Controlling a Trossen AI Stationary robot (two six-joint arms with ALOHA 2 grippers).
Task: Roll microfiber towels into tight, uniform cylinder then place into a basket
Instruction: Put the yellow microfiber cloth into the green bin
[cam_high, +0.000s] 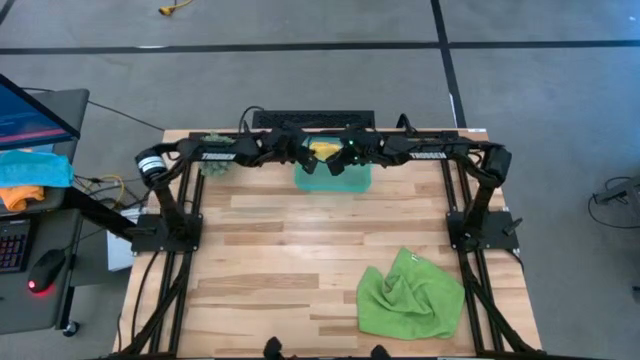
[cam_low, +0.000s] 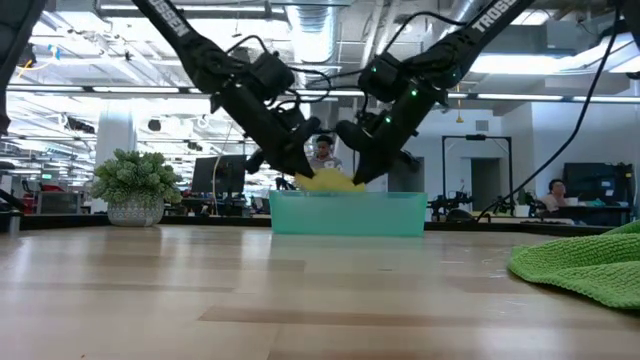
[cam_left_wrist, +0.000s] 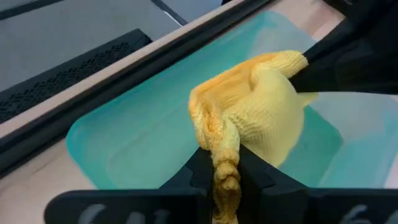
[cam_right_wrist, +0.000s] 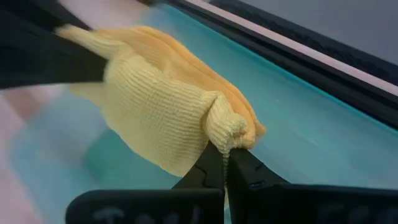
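High view shows both pincers, left pincer (cam_high: 305, 152) and right pincer (cam_high: 342, 153), pinching the yellow towel (cam_high: 324, 150) above the basket (cam_high: 333, 178). The green towel (cam_high: 410, 296) lies unrolled on the surface (cam_high: 280, 250).

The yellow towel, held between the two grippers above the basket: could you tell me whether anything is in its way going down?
Nothing visible. The left gripper and right gripper each pinch an end of the yellow towel directly over the basket, whose visible floor beneath is bare.
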